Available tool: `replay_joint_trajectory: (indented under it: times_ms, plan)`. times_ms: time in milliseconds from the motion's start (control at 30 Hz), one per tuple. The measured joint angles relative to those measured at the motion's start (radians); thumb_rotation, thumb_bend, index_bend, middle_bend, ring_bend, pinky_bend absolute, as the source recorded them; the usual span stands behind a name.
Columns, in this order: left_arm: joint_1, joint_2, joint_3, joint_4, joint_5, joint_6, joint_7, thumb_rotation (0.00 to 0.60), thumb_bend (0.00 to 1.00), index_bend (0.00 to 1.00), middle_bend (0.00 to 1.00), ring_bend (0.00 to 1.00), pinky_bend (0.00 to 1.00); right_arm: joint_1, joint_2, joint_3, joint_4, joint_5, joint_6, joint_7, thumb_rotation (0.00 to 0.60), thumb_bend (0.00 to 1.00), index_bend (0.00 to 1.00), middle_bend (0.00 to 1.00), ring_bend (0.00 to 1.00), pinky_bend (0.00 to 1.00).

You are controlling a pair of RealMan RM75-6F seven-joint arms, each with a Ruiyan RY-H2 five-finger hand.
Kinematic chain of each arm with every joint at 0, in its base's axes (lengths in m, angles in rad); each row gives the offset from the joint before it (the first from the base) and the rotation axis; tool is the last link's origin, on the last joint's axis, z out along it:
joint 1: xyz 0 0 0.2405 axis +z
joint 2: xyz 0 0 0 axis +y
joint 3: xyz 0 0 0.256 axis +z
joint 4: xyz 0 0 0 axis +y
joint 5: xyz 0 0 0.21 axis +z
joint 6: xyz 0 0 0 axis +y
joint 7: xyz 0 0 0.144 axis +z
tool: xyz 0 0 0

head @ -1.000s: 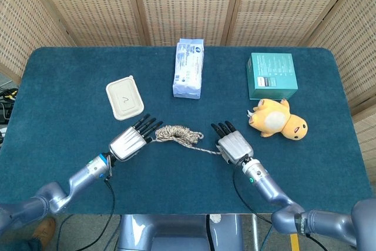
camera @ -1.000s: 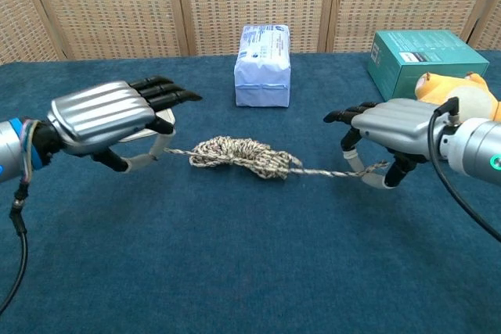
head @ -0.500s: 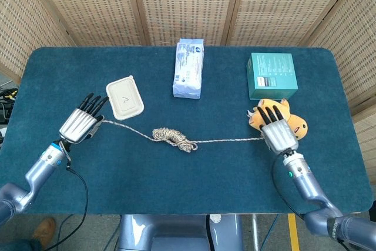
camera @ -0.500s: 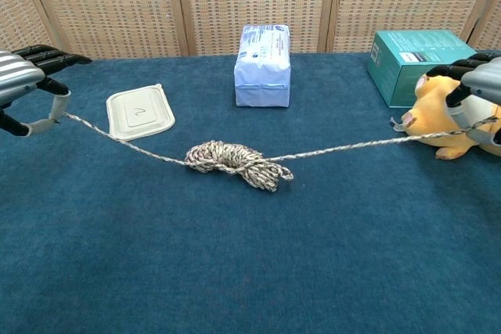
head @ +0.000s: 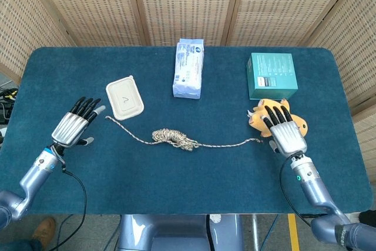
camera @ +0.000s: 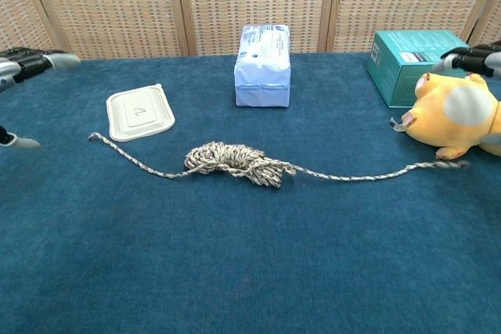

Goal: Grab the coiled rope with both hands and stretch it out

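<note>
The speckled rope (head: 176,138) lies on the blue table, a small coil (camera: 232,162) still bunched at its middle. One loose end (head: 107,118) lies near the white lid, the other end (head: 259,140) near the yellow toy. My left hand (head: 73,127) hovers at the table's left with fingers spread, apart from the rope and holding nothing. My right hand (head: 284,133) sits at the right over the toy, fingers spread, also off the rope. In the chest view only the fingertips (camera: 35,58) of the left hand and the fingertips (camera: 470,59) of the right show at the edges.
A white lid (head: 124,97) lies left of centre. A blue-white packet (head: 189,67) stands at the back middle and a teal box (head: 271,75) at the back right. A yellow plush toy (camera: 454,115) sits under my right hand. Wicker screens stand behind the table.
Both hands have let go of the rope ends and opened. The taut rope has dropped slack onto the table. The left hand moved well outward.
</note>
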Motion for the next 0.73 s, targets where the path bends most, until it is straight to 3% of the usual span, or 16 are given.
replay_joint_trajectory:
  times_ms: [200,433,533,733]
  plan:
    - [0.056,0.138,-0.044,-0.246,-0.072,0.046,-0.027,0.600,0.00,0.00,0.00,0.00,0.00,-0.090,0.058,0.006,-0.062,-0.086,0.150,0.161,0.600,0.00,0.00,0.00,0.00,0.00]
    - [0.194,0.328,-0.050,-0.558,-0.152,0.117,0.043,0.600,0.00,0.00,0.00,0.00,0.00,-0.201,0.118,-0.026,-0.091,-0.169,0.273,0.199,0.600,0.00,0.00,0.00,0.00,0.00]
    - [0.256,0.379,-0.033,-0.635,-0.167,0.152,0.091,0.600,0.00,0.00,0.00,0.00,0.00,-0.229,0.130,-0.042,-0.102,-0.191,0.299,0.189,0.600,0.00,0.00,0.00,0.00,0.00]
    - [0.329,0.401,0.003,-0.684,-0.159,0.206,0.129,0.600,0.00,0.00,0.00,0.00,0.00,-0.273,0.142,-0.061,-0.126,-0.225,0.344,0.132,0.600,0.00,0.00,0.00,0.00,0.00]
